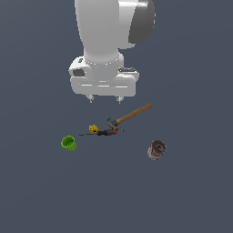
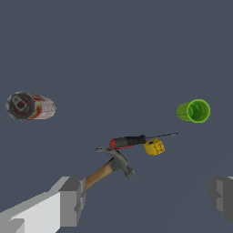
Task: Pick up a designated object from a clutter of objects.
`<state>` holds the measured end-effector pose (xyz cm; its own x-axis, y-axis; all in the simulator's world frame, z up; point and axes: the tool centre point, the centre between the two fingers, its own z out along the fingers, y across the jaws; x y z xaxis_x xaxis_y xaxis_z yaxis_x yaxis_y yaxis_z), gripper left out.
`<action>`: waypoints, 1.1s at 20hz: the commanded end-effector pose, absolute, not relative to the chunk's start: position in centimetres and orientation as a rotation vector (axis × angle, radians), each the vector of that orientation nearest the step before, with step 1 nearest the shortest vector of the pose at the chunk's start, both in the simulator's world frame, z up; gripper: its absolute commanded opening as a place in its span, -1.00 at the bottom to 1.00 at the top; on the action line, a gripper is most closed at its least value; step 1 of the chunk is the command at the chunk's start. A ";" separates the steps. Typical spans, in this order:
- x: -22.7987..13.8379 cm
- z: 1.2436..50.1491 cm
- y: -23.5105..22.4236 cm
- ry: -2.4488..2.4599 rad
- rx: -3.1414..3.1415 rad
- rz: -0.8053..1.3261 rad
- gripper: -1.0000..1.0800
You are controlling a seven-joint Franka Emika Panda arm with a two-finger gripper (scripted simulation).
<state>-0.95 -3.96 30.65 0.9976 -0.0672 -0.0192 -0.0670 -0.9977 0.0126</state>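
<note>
The tiny bright-yellow bracket-like piece (image 1: 93, 129) lies on the floor beside the thin black-and-red screwdriver (image 1: 107, 132); the wrist view shows the piece (image 2: 154, 147) touching or nearly touching the screwdriver's shaft (image 2: 136, 140). My gripper (image 1: 105, 98) hangs open and empty well above the clutter, a little behind the hammer's head. In the wrist view its two grey fingers (image 2: 72, 201) stand wide apart with nothing between them.
A wooden-handled hammer (image 1: 131, 115) lies with its head next to the screwdriver; it also shows in the wrist view (image 2: 110, 167). A green cup (image 1: 68, 143) lies on the exterior view's left. A red-and-white can (image 1: 156, 150) lies on its right.
</note>
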 end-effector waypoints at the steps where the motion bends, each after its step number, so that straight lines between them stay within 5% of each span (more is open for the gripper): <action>1: -0.9 29.7 -4.2 -0.165 3.130 -0.031 0.92; 22: -2.6 15.6 -9.1 -1.197 2.936 -0.027 0.92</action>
